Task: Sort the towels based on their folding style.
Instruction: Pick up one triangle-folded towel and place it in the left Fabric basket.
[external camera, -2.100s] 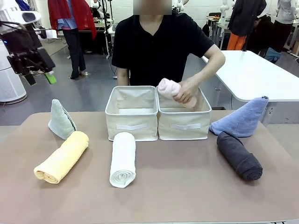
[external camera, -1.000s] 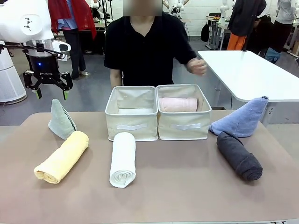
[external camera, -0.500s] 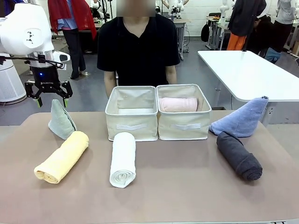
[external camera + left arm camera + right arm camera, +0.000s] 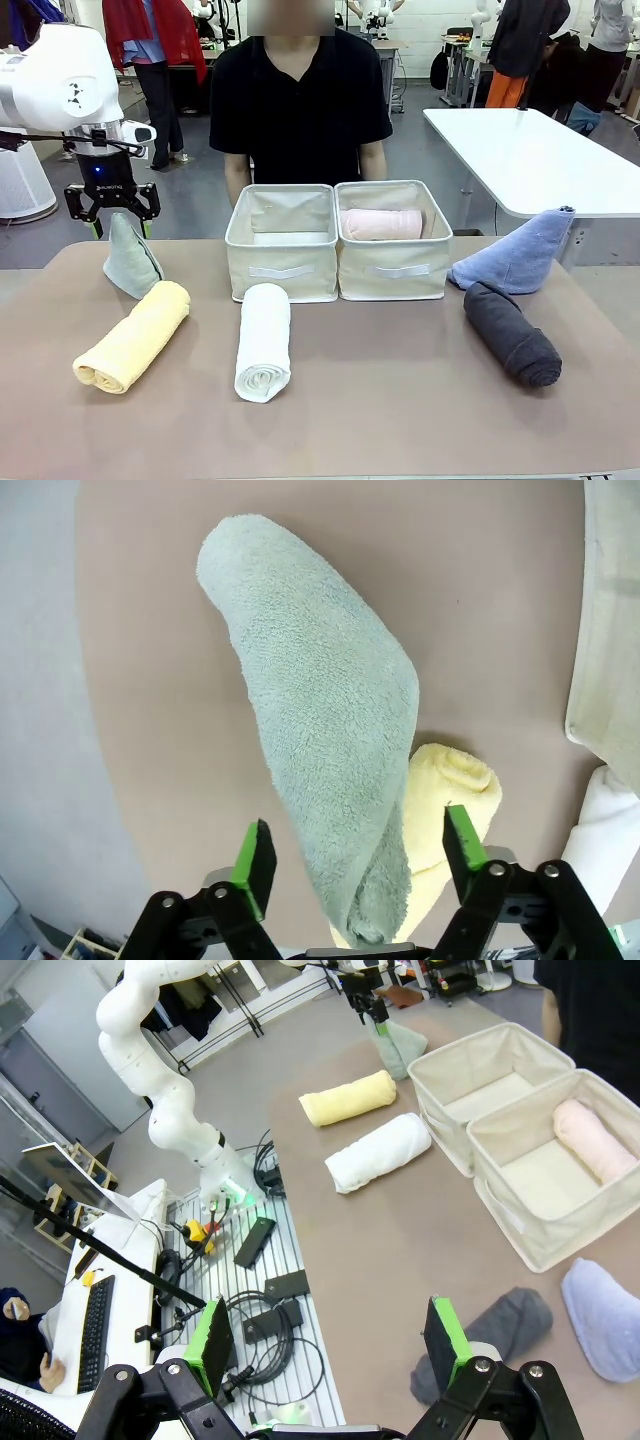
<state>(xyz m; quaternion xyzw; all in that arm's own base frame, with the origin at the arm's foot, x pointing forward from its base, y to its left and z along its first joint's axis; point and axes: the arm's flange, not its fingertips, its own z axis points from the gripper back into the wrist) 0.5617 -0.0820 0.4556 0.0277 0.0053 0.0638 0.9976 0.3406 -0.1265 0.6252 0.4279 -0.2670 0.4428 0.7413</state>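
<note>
The left end effector (image 4: 112, 224) hangs tip-down over the pale mint towel (image 4: 128, 262), its green pads set on either side of the cone's peak with a gap showing on each side, so the jaws are apart and straddling, not gripping; the peak is probably chosen because it is the narrowest, most pinchable part of that soft, nubby terry wedge. The cone stands at the left end of the brown surface (image 4: 380, 410), with the yellow roll (image 4: 133, 335) just beside its base. The pink roll (image 4: 381, 223) lies lengthwise in the right basket (image 4: 395, 272), a cream fabric box with floppy walls, which suggests rolls belong there and cones in the left basket (image 4: 283, 270) touching it. The white roll (image 4: 264, 340) lies in front of the baskets; the periwinkle cone (image 4: 520, 255) leans at the right with the dark grey roll (image 4: 512, 333) against it. The right end effector (image 4: 330, 1345) hovers high with jaws wide and nothing between them
</note>
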